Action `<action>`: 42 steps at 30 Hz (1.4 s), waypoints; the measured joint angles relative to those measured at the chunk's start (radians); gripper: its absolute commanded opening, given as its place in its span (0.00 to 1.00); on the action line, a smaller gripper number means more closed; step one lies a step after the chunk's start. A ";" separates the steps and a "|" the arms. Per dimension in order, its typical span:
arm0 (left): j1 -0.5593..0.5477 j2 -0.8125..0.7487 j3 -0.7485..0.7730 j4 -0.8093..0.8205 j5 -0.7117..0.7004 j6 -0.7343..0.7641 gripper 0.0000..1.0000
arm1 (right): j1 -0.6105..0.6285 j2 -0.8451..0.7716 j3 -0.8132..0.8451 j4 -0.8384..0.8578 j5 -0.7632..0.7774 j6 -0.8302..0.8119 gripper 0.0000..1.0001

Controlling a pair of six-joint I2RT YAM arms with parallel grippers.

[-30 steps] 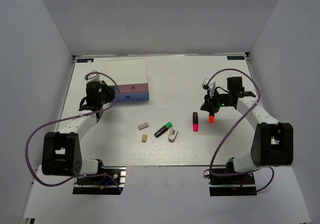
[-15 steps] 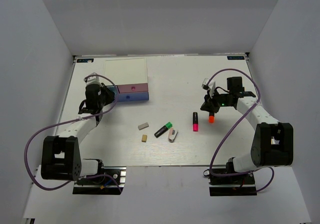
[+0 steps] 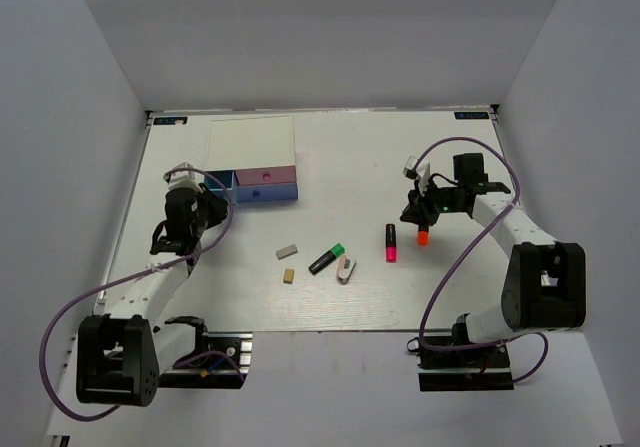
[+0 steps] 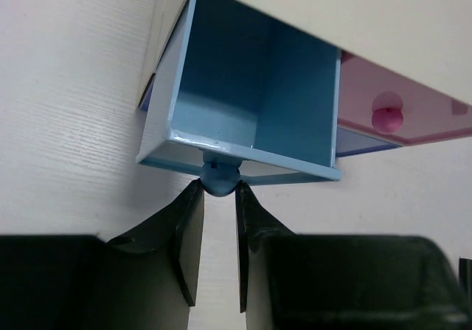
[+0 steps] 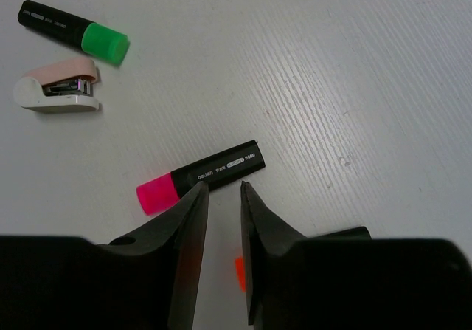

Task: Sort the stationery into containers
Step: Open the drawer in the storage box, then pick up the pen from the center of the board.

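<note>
Left gripper (image 4: 219, 192) first: its two fingers are pinched on the little round knob (image 4: 220, 179) of the light blue drawer (image 4: 251, 101), which is out of the box far enough that you can see right down into it. Nothing inside. Beside it the pink drawer (image 4: 398, 112) sits closed, with the darker blue drawer (image 4: 360, 141) under it. The whole box (image 3: 250, 142) lives near the far-left corner of the table (image 3: 340, 157), fronts facing the near edge.

My take on the step is that it's a drawer pull, and the trick is a straight line toward the near edge with the wrist kept level. The knob is round and tiny, so any sideways drift will probably roll it out of the pinch. Nothing is bracing the box, so go slow or the whole unit may slide along. I'd stop before the drawer comes free, then let go cleanly.

Right gripper (image 5: 221, 190) hangs toward the right edge near the pink-ended marker (image 5: 203, 176). Fingers are nearly together with a sliver of the orange-red marker (image 3: 423, 233) in the gap; can't tell if it's actually gripping it.

The rest lies mid-table toward the near edge: green-ended marker (image 5: 74, 33), white-pink piece (image 5: 59, 86), grey-white eraser (image 3: 288, 252), tan eraser (image 3: 288, 276).
</note>
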 measured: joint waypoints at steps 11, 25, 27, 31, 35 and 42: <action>0.000 -0.106 -0.044 -0.072 0.015 0.000 0.33 | 0.000 0.034 0.000 0.008 -0.006 0.012 0.90; 0.000 -0.192 -0.043 -0.227 0.027 0.010 0.82 | 0.004 0.105 0.006 0.013 -0.019 -0.164 0.90; 0.000 -0.243 -0.042 -0.256 0.032 0.011 0.82 | 0.005 0.087 0.004 0.043 -0.007 -0.171 0.90; 0.000 -0.338 -0.042 -0.317 0.040 0.014 0.82 | 0.008 -0.047 -0.064 0.253 0.040 -0.159 0.90; 0.000 -0.416 -0.045 -0.364 0.047 -0.006 0.84 | 0.010 -0.162 -0.137 0.514 0.097 -0.072 0.57; 0.000 -0.447 -0.046 -0.397 0.061 -0.039 0.84 | 0.032 0.181 0.296 0.160 0.108 0.116 0.38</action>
